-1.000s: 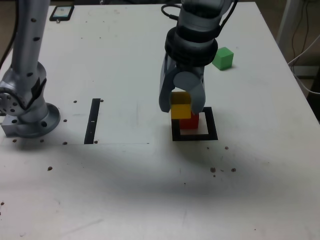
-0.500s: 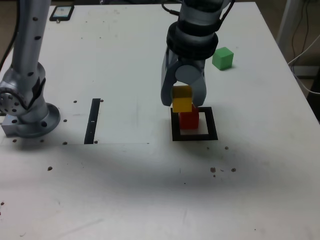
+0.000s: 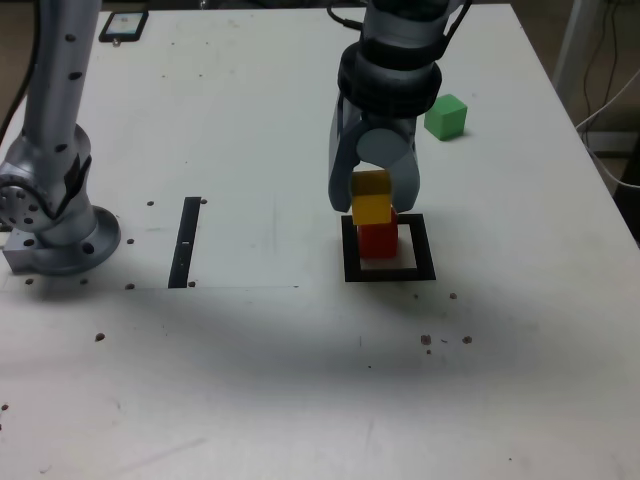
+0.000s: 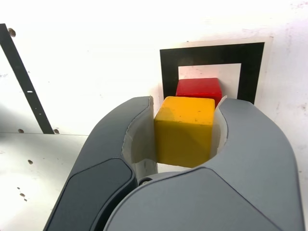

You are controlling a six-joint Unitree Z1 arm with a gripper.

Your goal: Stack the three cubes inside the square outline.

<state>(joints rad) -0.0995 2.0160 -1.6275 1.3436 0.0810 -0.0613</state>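
Here, from the exterior view's left: one black strip (image 3: 185, 243), flat on the bench (image 3: 250, 380); one black square outline (image 3: 424, 247); one red cube (image 3: 378, 240) inside it; one pincer (image 3: 373, 190), pinching the yellow cube (image 3: 371, 198) near the red; one green cube (image 3: 446, 117), well apart, farther right.

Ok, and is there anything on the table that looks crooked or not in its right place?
Nothing looks spilled or damaged. The red cube sits off-centre inside the square outline, toward its left side in the exterior view. The green cube lies outside the outline, likely just waiting its turn.
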